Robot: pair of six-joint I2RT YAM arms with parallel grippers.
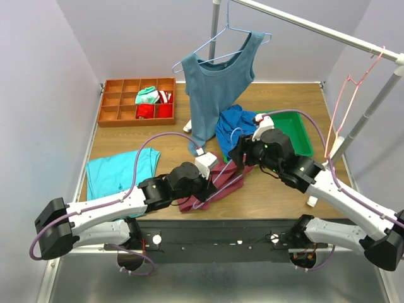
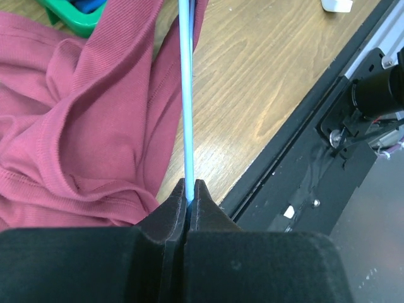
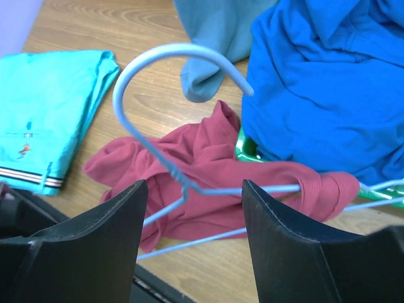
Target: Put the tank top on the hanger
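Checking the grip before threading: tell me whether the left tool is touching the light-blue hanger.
Touching. The left wrist view shows the left tool shut on the hanger, its wire pinched between the two fingertips.

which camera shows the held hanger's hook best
Right wrist: the hanger shows its whole hook, unblocked. Left wrist shows only a straight wire pinched in the left gripper. Top view: barely visible.

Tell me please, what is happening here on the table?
The left gripper is shut on a wire of the light-blue hanger, holding it above the table. The right gripper is open, with the hanger's neck showing between its jaws, just below the hook. One strap of the maroon tank top appears threaded onto a hanger arm; the rest lies bunched on the wood.
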